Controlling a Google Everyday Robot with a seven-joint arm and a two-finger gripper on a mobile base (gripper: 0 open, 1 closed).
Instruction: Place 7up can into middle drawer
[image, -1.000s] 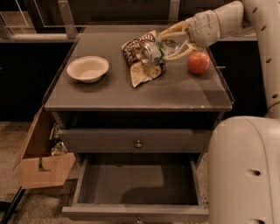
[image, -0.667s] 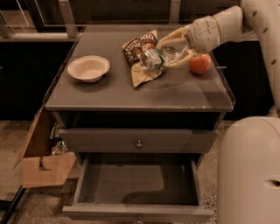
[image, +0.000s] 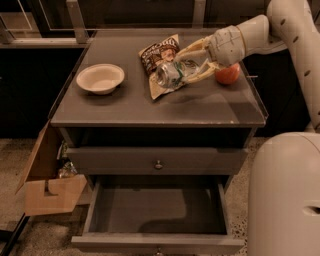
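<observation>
Camera view from where I stand takes in a grey cabinet whose flat top surface (image: 150, 107) carries a shallow white round bowl (image: 100, 78) on the left. A crumpled brown and tan snack bag (image: 159, 54) lies near the middle, and a red apple (image: 228, 75) sits on the right. The apple is partly hidden behind the robot's white arm (image: 260, 30), which reaches in from the upper right.

The cream two-finger gripper (image: 183, 69) is over the lower part of the snack bag, just left of the apple. Its fingers (image: 192, 50) are clamped on the silver 7up can with its green and white label (image: 174, 73). The can lies tilted on its side between them, its end facing left.

Below, a closed grey drawer front with a small knob (image: 158, 161) sits above the wide grey middle drawer (image: 150, 212), which is pulled out. An open cardboard box (image: 47, 192) stands on the floor to the left. The robot's white body (image: 285, 195) fills the lower right corner.

Compared with a second ago, the gripper and can have shifted slightly nearer the front edge of the surface and cover more of the apple.
</observation>
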